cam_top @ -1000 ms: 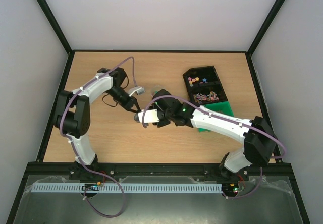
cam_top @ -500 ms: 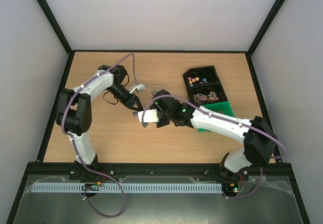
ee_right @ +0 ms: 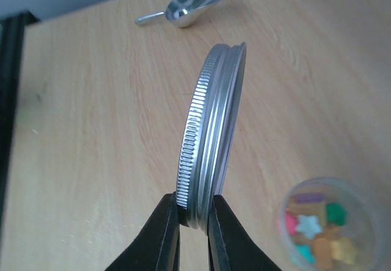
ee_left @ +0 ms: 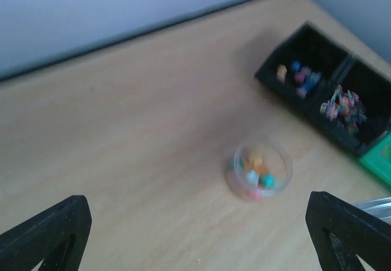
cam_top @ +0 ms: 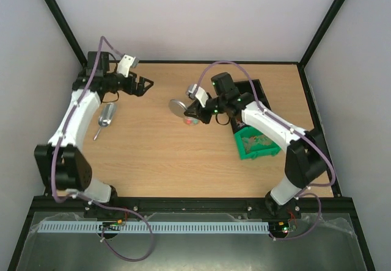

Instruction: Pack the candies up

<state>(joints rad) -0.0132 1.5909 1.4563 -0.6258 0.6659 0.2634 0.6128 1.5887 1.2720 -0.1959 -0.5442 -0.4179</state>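
The right fingers (ee_right: 174, 222) pinch the bottom edge of a metal lid (ee_right: 211, 130). The lid stands up on its edge above the table (ee_right: 91, 130). Just to the right of these fingers, down on the table, sits a clear jar (ee_right: 360, 191) with candies (ee_right: 311, 225) inside. Far past the lid, a scoop (ee_right: 189, 2) lies on the table.

The left fingers (cam_top: 145, 83) are spread wide and hold nothing. Ahead of them, between the two tips, is the jar. Further off to their right is a black tray (ee_left: 269, 69) with more candies.
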